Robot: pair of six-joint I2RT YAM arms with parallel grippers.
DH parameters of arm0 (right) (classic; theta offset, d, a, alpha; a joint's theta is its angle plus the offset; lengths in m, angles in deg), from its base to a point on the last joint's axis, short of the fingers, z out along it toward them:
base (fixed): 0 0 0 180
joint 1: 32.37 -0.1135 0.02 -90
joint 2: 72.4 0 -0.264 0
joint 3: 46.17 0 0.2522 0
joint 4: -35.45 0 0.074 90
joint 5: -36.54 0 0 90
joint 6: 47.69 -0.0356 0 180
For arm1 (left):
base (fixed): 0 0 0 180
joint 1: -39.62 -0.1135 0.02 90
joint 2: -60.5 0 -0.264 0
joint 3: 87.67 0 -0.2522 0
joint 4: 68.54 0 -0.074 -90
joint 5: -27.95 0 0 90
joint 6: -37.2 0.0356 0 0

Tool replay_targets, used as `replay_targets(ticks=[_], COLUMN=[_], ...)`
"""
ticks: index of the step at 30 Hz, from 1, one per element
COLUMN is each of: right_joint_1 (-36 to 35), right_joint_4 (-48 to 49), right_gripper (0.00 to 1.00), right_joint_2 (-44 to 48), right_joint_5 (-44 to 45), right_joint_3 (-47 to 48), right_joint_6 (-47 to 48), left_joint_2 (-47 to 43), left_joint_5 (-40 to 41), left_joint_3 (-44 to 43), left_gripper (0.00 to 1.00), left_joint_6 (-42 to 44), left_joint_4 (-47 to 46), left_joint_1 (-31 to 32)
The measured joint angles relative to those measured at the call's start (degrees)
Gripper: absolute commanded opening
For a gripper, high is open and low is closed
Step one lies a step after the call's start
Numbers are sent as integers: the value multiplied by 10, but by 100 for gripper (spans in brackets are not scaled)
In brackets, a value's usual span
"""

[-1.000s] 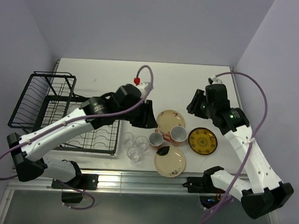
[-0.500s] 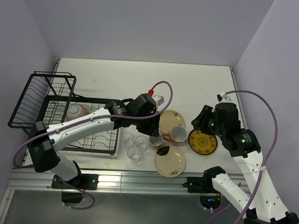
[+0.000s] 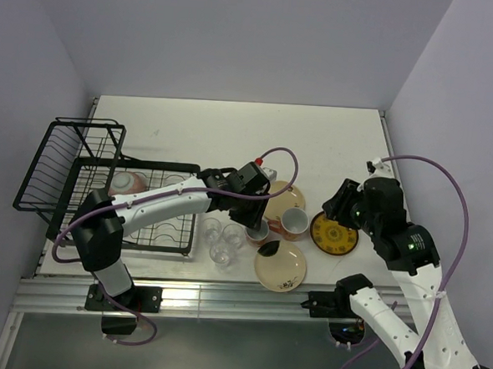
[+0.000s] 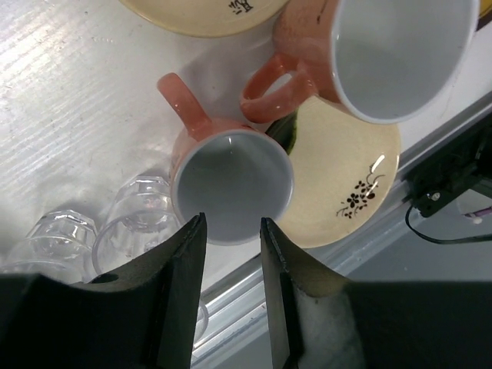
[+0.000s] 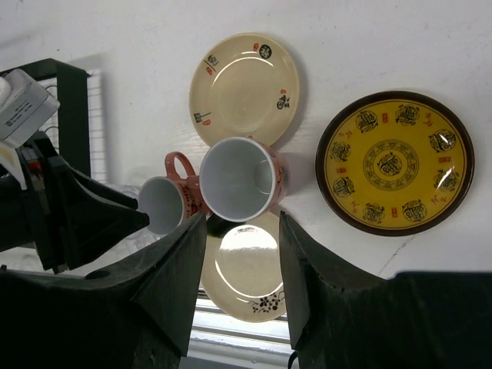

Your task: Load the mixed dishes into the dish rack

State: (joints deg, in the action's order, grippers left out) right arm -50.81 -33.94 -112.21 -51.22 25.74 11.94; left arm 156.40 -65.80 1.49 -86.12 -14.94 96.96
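Aim for the smaller pink mug (image 4: 231, 184): upright on the table (image 4: 69, 115), mouth up, just beside the three clear glasses (image 3: 220, 252) on one side and a cream floral plate (image 4: 346, 184) on the other. Mind also the bigger pink mug (image 4: 400, 54), with its handle pressed close against the small one (touching or not, hard to tell).

Start from the left gripper (image 4: 231, 223) in its present pose: fingers spread, holding nothing, hovering just above the near rim of the small mug. Judged best to lower with one finger inside the mouth and the other outside the wall, on the side away from the handle, and then to close firmly on the wall. Lift straight up before any turn, so as not to drag the neighbour mug or knock a glass.

Carry then across to the dish rack (image 3: 83, 124), well apart at the left, with a round dish (image 3: 128, 182) already on its grid. Choose a free place beside that dish.

Leave the right gripper (image 5: 241, 217) out of this: also spread and empty, hanging near the far edge of the yellow-and-dark ornate plate (image 5: 394, 164), with the bigger mug beside. Avoid sending both arms into this crowded cluster together.
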Motion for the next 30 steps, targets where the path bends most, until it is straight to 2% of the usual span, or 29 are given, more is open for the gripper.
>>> replay_targets(ticks=[13, 20, 24, 30], right_joint_1=[1, 1, 3, 4], right_joint_4=[-11, -11, -11, -11], right_gripper=[50, 50, 50, 50], right_joint_2=[10, 10, 11, 16], right_joint_5=[4, 3, 3, 3], right_joint_3=[0, 0, 0, 0], right_joint_6=[9, 13, 13, 13], left_joint_2=[14, 19, 35, 53], left_joint_5=[30, 39, 39, 41], left_joint_3=[-1, -1, -1, -1], left_gripper=[47, 47, 45, 35], left_joint_6=[9, 12, 13, 28], left_joint_4=[1, 0, -1, 0], left_joint_1=[-4, -7, -10, -17])
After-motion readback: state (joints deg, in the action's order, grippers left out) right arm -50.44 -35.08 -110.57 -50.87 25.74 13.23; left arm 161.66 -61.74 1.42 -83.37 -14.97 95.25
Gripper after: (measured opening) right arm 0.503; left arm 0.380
